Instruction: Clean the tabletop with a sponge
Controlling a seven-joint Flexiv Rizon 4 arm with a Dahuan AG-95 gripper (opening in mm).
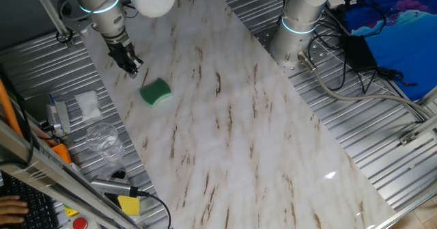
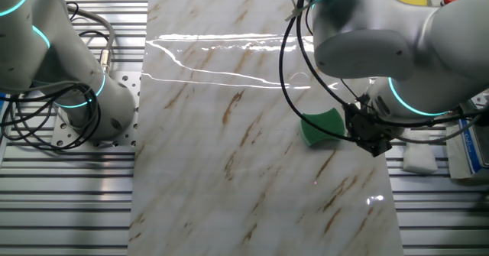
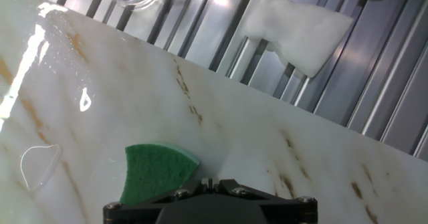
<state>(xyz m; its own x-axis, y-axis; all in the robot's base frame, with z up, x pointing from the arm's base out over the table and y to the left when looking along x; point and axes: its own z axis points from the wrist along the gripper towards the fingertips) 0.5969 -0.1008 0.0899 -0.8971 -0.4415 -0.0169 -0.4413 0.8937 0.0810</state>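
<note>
Now the sponge (image 1: 156,92) lies flat on the tabletop (image 1: 232,133), just beside the gripper (image 1: 132,65) and not between the jaws. Those jaws are closed. A good pickup likely means centring over the green block, straddling its narrow sides, then descending squarely. Beyond the slab edge sits a white cloth (image 3: 297,27).

The small green soft sponge (image 1: 156,91) lies on the white marble-look desk (image 1: 259,154) near one long edge, just beside the end effector (image 1: 133,68).
</note>
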